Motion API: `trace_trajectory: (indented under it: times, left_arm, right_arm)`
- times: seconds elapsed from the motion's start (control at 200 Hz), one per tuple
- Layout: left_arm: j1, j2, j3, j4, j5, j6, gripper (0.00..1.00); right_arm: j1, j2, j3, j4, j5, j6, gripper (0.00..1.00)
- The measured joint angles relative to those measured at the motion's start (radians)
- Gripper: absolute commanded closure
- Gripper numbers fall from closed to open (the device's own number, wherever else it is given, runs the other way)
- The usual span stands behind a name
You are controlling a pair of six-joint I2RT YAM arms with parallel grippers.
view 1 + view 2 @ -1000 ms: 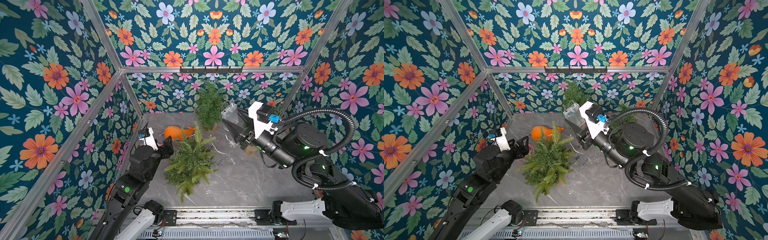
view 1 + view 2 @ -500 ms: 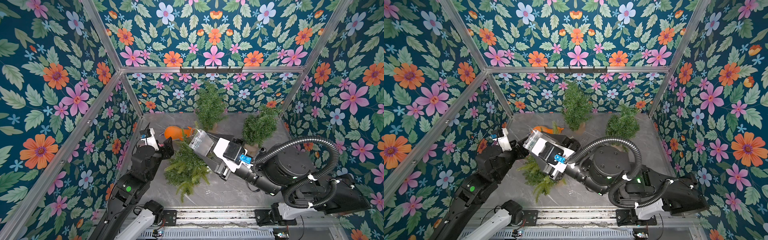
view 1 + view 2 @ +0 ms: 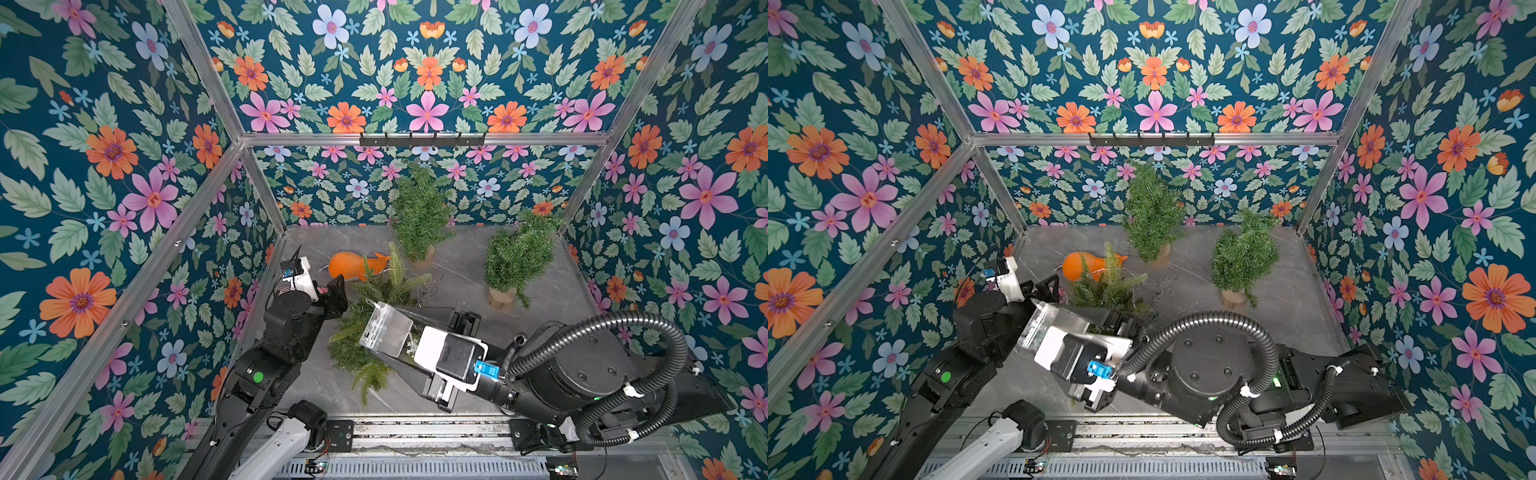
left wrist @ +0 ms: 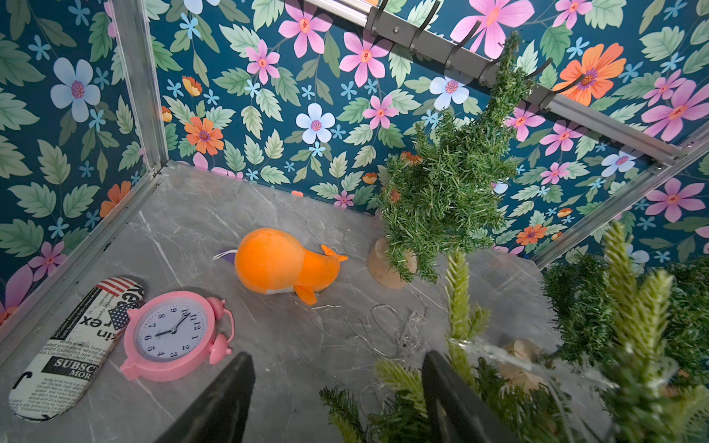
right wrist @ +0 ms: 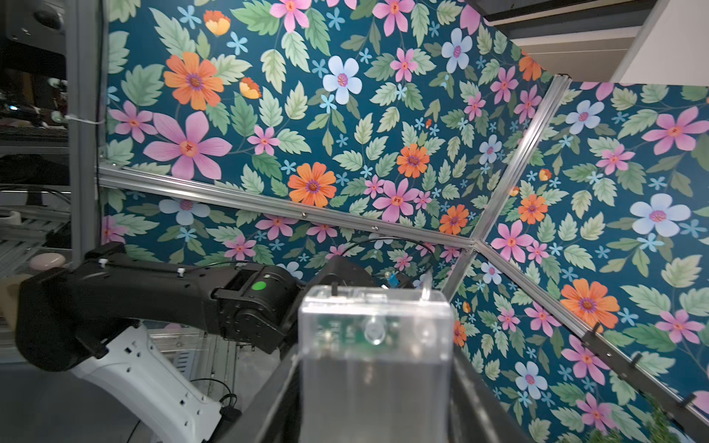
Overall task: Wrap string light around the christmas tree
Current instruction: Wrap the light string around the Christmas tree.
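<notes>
My right gripper point(image 5: 376, 349) pinches the string light's clear battery box point(image 3: 384, 332) between its two black fingers, one pressed flat against each side. The box is up off the grey marble table point(image 3: 552, 299), above the christmas tree point(image 3: 353, 332), and its free end points toward my left arm.

My left gripper point(image 4: 337, 356) is spread wide with nothing between its fingers. It sits just beside the tree, and one finger point(image 4: 452, 395) is against the pale-tipped branches.

The thin wire of the string light point(image 4: 406, 333) lies in loose loops on the table between the tree and the orange plush whale point(image 4: 276, 264). One strand crosses a pale branch tip close to my left finger. I cannot tell how much wire is already around the tree.

Two darker little trees stand on wooden bases farther back, one near the rear wall point(image 3: 419, 216) and one toward the right side point(image 3: 517, 257). In the left wrist view, a pink alarm clock point(image 4: 172, 333) lies face up beside a newsprint-patterned oval case point(image 4: 73, 345), near the left wall.
</notes>
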Motion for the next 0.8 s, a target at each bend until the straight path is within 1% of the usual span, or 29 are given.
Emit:
trace_trajectory:
  times: [0.165,0.255,0.44,0.53,0.65,0.8]
  left_arm:
    - [0.0,0.012,0.0,0.0,-0.003,-0.003,0.29]
    - [0.0,0.012,0.0,0.0,-0.002,-0.007,0.3]
    - [0.0,0.013,0.0,0.0,-0.002,-0.018,0.3]
    - [0.0,0.013,0.0,0.0,-0.002,-0.018,0.3]
    - [0.0,0.014,0.0,0.0,-0.002,-0.018,0.3]
    - [0.0,0.013,0.0,0.0,-0.001,-0.019,0.3]
  right_arm:
    - [0.041,0.026,0.006,-0.029,0.027,0.002,0.72]
    - [0.054,0.029,0.021,-0.063,0.024,0.031,0.72]
    - [0.06,0.021,0.027,-0.075,0.003,0.075,0.73]
    - [0.06,0.05,0.069,-0.098,0.005,0.07,0.74]
    - [0.06,0.079,0.145,-0.093,0.03,0.012,0.74]
    - [0.061,0.073,0.151,0.047,0.111,-0.158,0.74]
